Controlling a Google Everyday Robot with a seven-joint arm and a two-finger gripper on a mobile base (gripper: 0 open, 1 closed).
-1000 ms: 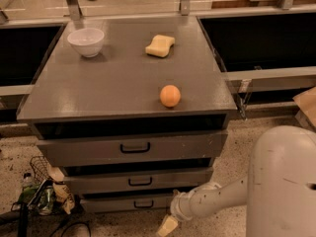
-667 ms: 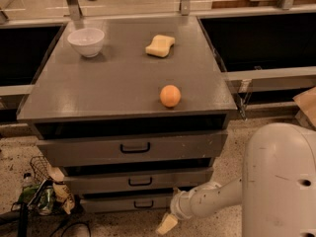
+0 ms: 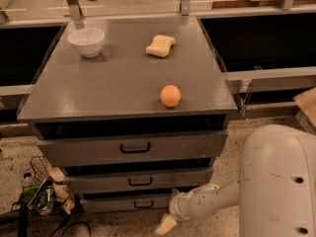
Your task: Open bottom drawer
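Observation:
The bottom drawer [image 3: 126, 202] is the lowest, thinnest grey front of the cabinet, with a small black loop handle [image 3: 143, 204]. It sits flush under the middle drawer [image 3: 140, 181] and the tall top drawer [image 3: 133, 148]. My white arm reaches in from the lower right. The gripper [image 3: 166, 224] hangs low near the floor, just right of and below the bottom drawer's handle, in front of the drawer's right end. It holds nothing that I can see.
On the cabinet top [image 3: 98, 90] stand a white bowl [image 3: 86, 41], a yellow sponge [image 3: 160, 45] and an orange [image 3: 170, 96]. A wire basket with bags and bottles [image 3: 42, 191] sits on the floor at the cabinet's left. My robot's white body [image 3: 279, 181] fills the lower right.

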